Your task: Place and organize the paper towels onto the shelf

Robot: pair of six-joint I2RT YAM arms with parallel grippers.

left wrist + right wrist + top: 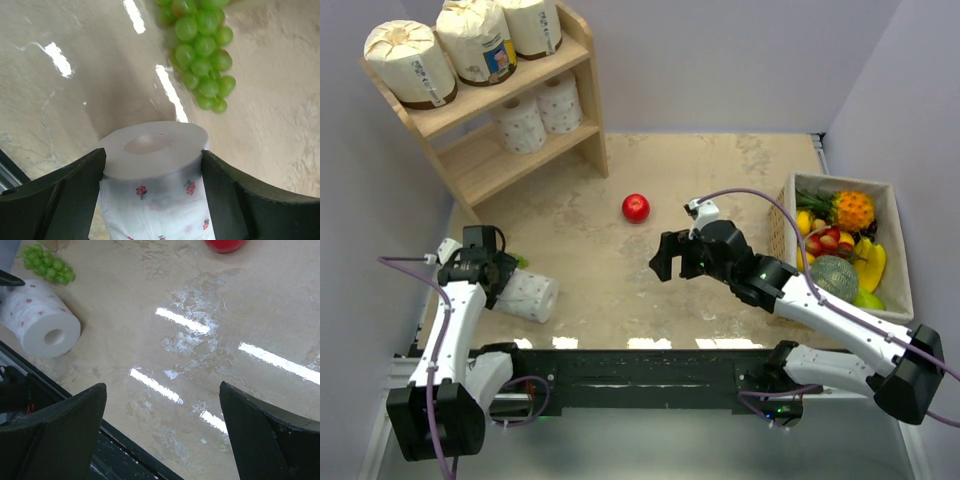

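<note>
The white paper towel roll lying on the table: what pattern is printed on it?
Small red flowers; left wrist view.

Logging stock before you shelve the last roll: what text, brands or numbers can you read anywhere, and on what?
No text can be read in any view.
Wrapped rolls on the shelf: brown and blue labels, print too small and blurred.
Bare roll between the left gripper fingers: only small red flower prints, no words.
Fruit box, apple, grapes: no labels visible.
</note>
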